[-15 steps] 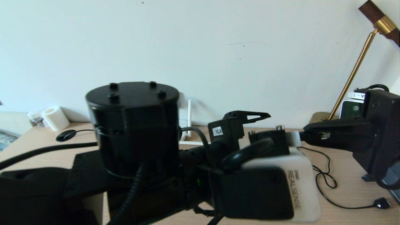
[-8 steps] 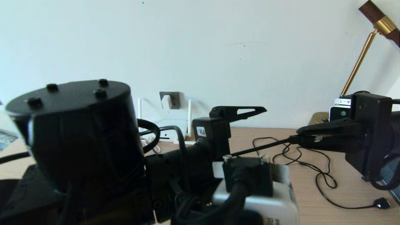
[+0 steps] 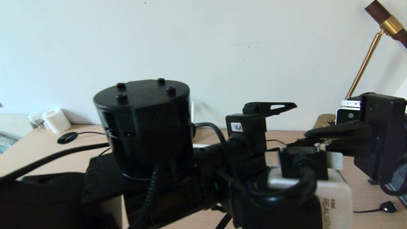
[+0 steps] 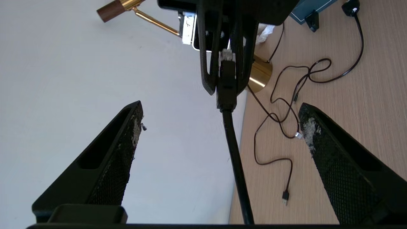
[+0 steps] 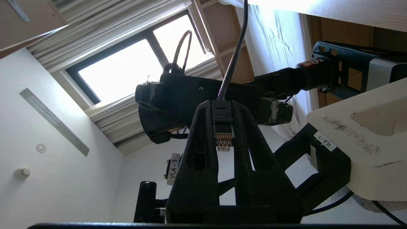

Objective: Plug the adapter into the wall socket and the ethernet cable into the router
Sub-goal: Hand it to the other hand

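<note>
My right gripper (image 5: 222, 106) is shut on the ethernet cable (image 5: 223, 127), and the clear plug tip points back toward its wrist. In the left wrist view the black ethernet cable (image 4: 233, 152) runs from that right gripper (image 4: 224, 57) down between the fingers of my open left gripper (image 4: 220, 105), touching neither. In the head view my right gripper (image 3: 310, 140) hangs over the desk's right side, with one left finger (image 3: 270, 108) just beside it. My left arm hides the adapter and the wall socket. Of the router only one white antenna (image 3: 192, 111) shows.
Thin black USB cables (image 4: 286, 127) lie looped on the wooden desk (image 3: 47, 152), one plug (image 3: 388, 206) near the right edge. A brass lamp (image 3: 365, 60) stands at the back right. A white paper roll (image 3: 56, 120) and a black puck (image 3: 67, 137) sit at the back left.
My left arm swung left, baring the socket with the adapter in it, then swung back right and covered them. Its gripper now sits nearer the right gripper, which has hardly moved.
</note>
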